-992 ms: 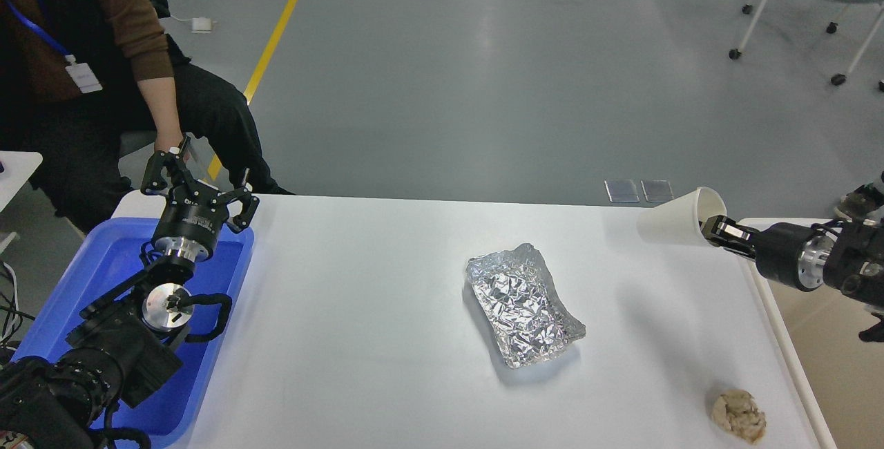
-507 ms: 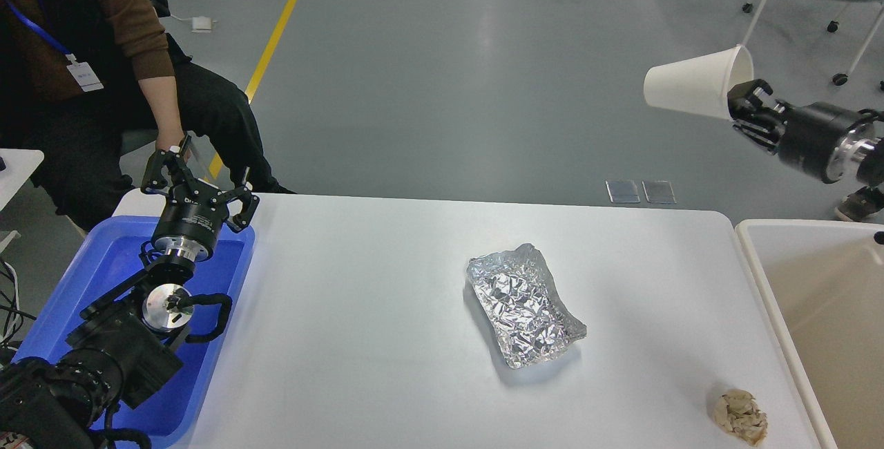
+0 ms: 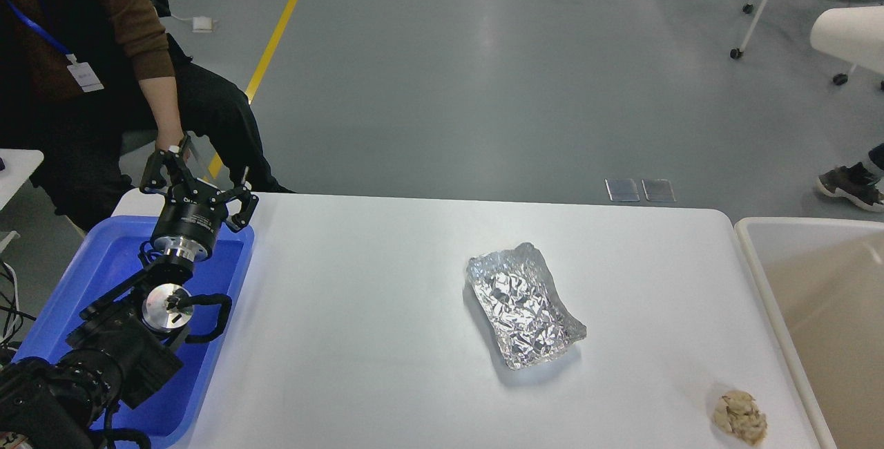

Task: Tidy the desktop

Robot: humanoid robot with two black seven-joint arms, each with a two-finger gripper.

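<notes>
Your desk filled the frame's lower centre, still holding a foil tray and crumpled wad; left gripper hovered with jaws released over the blue tray, right gripper out of frame.

On the white surface only two things stand in my way: a foil tray right of centre and a crumpled beige wad at the near right corner. The left and middle stretch lies open. My left end effector, fingers spread, hangs over the blue tray at the left edge.
</notes>
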